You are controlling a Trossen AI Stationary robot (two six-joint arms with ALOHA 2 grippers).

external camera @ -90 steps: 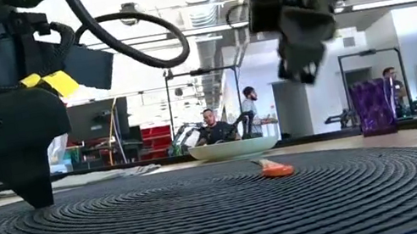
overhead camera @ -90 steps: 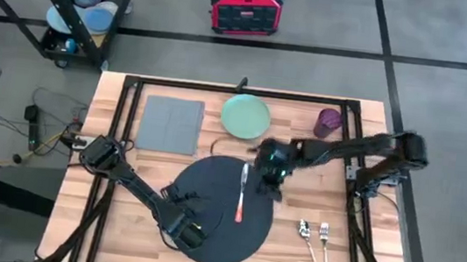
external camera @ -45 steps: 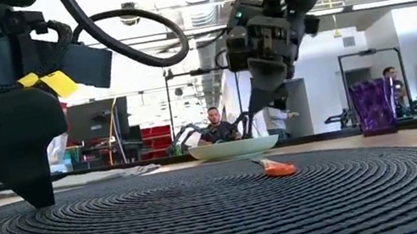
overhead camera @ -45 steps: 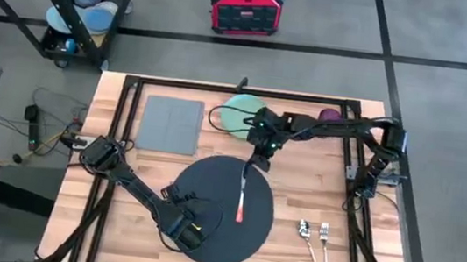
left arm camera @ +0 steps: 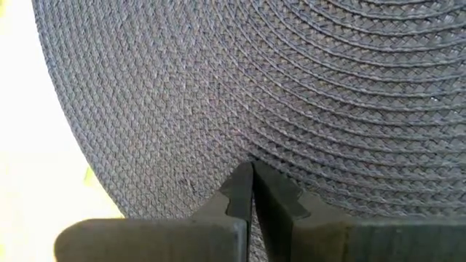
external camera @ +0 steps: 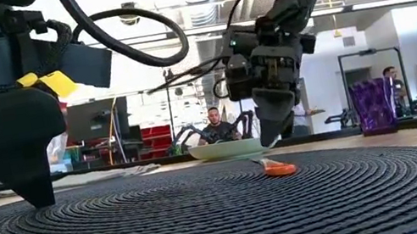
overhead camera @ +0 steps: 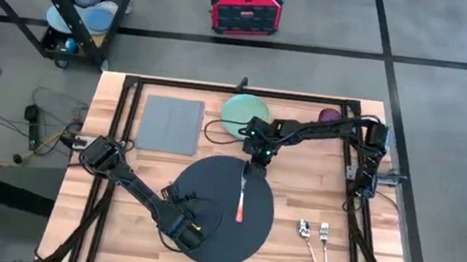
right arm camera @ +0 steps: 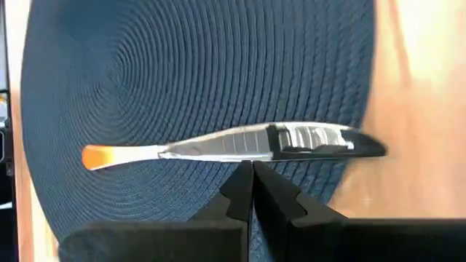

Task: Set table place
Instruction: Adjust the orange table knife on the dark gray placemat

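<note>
The round dark woven placemat [overhead camera: 215, 213] lies flat on the light-wood table [overhead camera: 298, 187]. A knife with an orange handle [overhead camera: 242, 194] rests on the mat, its blade pointing at the far edge. My right gripper [overhead camera: 257, 154] is shut and hangs low over the mat's far edge by the knife's blade [right arm camera: 291, 142], just above the surface in the low view [external camera: 269, 142]. My left gripper [overhead camera: 189, 234] is shut on the mat's near left part. My left gripper presses its shut fingertips [left arm camera: 251, 182] down onto the placemat's woven top [left arm camera: 240, 138], a little in from the near left rim. The fingers come from above, slanting down [external camera: 36, 199]. The mat lies flat on the table under them.
A pale green plate [overhead camera: 240, 112] and a grey napkin [overhead camera: 170, 124] lie at the far side, with a purple cup [overhead camera: 330, 117] at the far right. A spoon [overhead camera: 304, 232] and a fork [overhead camera: 324, 240] lie near right of the mat.
My right gripper has gone from above the mat's right part toward the far edge and a little left, and has come down close to the knife's blade end. The knife and the mat have stayed in place.
</note>
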